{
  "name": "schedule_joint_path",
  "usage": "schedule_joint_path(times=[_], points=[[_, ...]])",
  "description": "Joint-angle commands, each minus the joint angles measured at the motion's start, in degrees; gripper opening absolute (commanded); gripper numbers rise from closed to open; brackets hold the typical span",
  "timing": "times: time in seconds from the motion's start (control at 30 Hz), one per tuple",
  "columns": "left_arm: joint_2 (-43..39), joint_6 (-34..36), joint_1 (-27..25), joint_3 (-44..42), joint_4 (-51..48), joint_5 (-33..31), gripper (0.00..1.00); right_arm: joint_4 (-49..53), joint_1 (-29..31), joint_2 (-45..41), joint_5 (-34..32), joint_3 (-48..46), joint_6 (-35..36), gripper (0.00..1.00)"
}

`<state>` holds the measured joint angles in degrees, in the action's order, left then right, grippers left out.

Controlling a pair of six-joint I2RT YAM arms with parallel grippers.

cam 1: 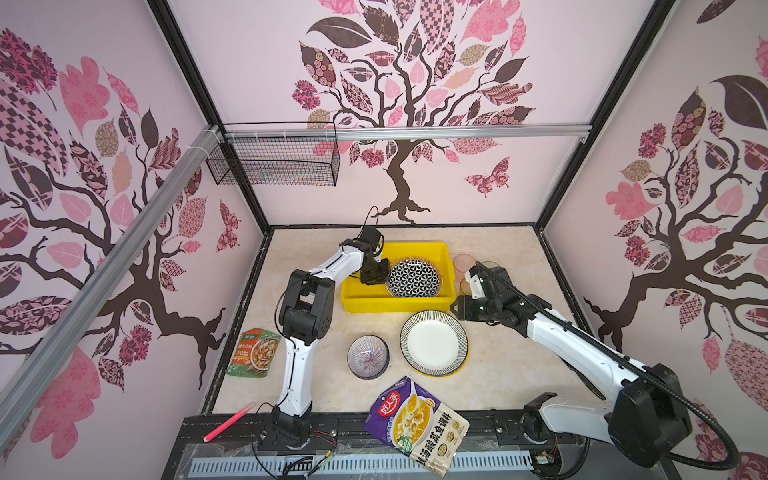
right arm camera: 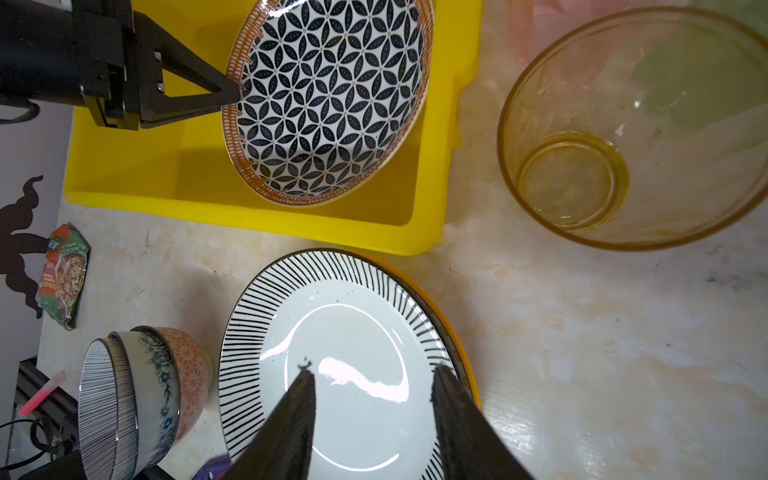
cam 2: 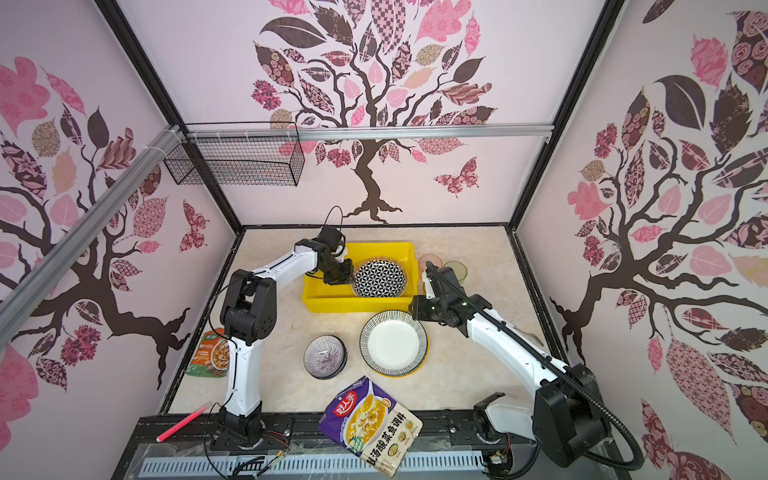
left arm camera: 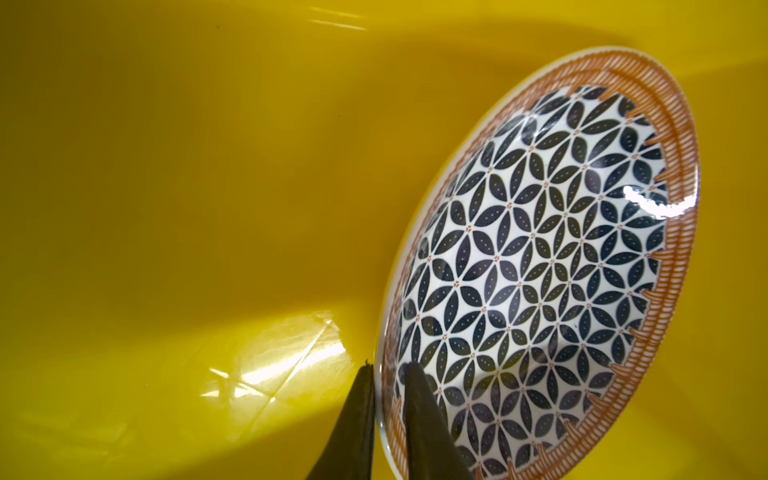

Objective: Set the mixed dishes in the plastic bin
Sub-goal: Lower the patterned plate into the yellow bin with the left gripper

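The yellow plastic bin (cam 1: pixel 395 305) (left arm camera: pixel 166 208) holds the black-white geometric plate (cam 1: pixel 414 277) (left arm camera: pixel 540 270), tilted. My left gripper (cam 1: pixel 376 278) (left arm camera: pixel 388 365) reaches into the bin and is shut on that plate's raised rim, one finger on each side. My right gripper (cam 1: pixel 457 309) (right arm camera: pixel 374 374) hangs open over the far edge of a line-rimmed white plate (cam 1: pixel 434 343) (right arm camera: pixel 332 332), which lies on a yellow-rimmed plate (right arm camera: pixel 453 328). Nested patterned bowls (cam 1: pixel 368 356) (right arm camera: pixel 137 395) stand left of these plates. Amber (right arm camera: pixel 623 133), pink (cam 1: pixel 463 264) and green (cam 2: pixel 455 270) tumblers stand right of the bin.
A purple food pouch (cam 1: pixel 417 424) lies at the table's front edge and a green-orange seasoning packet (cam 1: pixel 253 353) by the left arm. A black wire basket (cam 1: pixel 274 160) hangs on the back wall. A pink pen (cam 1: pixel 228 422) lies at the front left.
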<state>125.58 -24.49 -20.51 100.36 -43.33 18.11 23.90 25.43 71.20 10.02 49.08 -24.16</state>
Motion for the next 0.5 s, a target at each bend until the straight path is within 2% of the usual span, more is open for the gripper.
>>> schedule_joint_path(times=[0.0,0.47], points=[[0.2,-0.3,-0.1,-1.4,1.2,0.1,0.18,1.8,0.1,0.6,-1.0,-0.2,0.5,0.49],[0.5,-0.6,-0.1,1.1,1.8,2.6,0.2,2.9,0.2,0.6,-1.1,-0.7,0.9,0.49]])
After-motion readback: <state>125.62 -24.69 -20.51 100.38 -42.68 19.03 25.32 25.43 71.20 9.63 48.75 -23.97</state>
